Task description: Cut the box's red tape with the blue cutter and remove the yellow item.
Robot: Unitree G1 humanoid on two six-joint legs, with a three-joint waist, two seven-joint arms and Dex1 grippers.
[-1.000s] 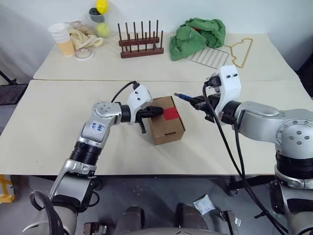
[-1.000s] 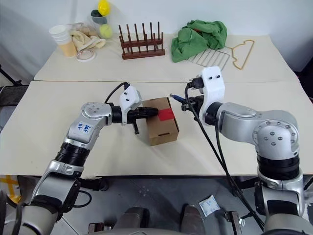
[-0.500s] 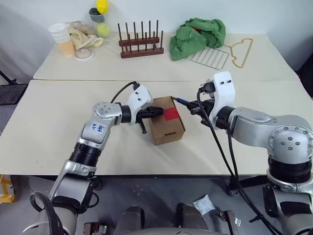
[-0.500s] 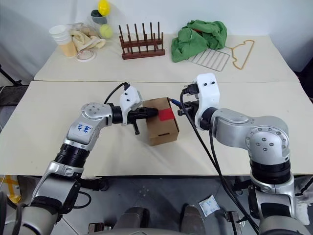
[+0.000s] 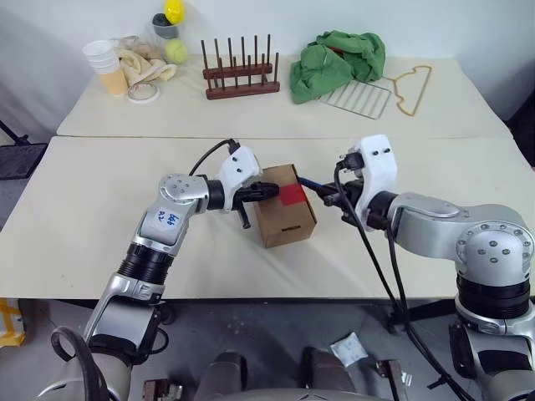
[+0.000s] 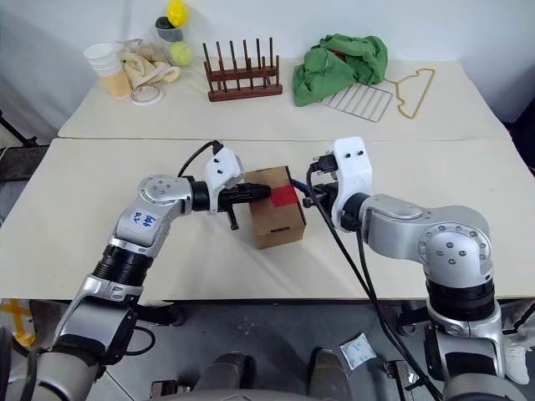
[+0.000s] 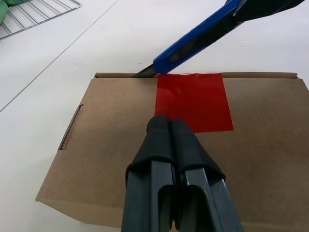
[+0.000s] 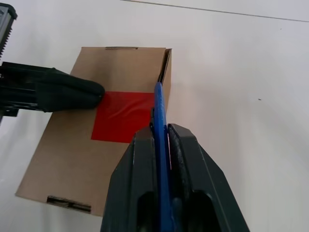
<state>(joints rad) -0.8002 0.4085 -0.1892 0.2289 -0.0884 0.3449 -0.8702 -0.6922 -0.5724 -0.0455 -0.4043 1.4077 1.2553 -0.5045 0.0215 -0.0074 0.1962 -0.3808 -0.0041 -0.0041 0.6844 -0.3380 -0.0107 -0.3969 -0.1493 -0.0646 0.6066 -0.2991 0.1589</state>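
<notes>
Box (image 5: 284,215) sits on near table (image 5: 84,217), closed, flaps down. Red tape (image 7: 193,101) still whole, over top seam at the edge facing the R arm.

L gripper (image 7: 166,126): fingers pressed together, nothing between them, tips resting on box top right at tape's near edge. Looks like it's pinning the box down.

R gripper (image 8: 160,133): clamped on blue cutter (image 7: 193,41), handle between the two fingers, body running fwd past the tips. Cutter tilted down toward box; grey blade tip (image 7: 145,72) at the box's top edge, just beside tape's corner. Touching cardboard or a hair above, can't tell. In R wrist view, cutter lines up along box's long edge where a flap gap shows.

Far table: wooden peg rack (image 5: 241,75), green cloth (image 5: 338,54), wire grid (image 5: 358,94), yellow wire hanger (image 5: 411,88), stacked cups (image 5: 106,65), tape roll (image 5: 142,92), tennis ball (image 5: 175,52), yellow object (image 5: 174,10) on a dark cup at back L corner, well apart from box.
</notes>
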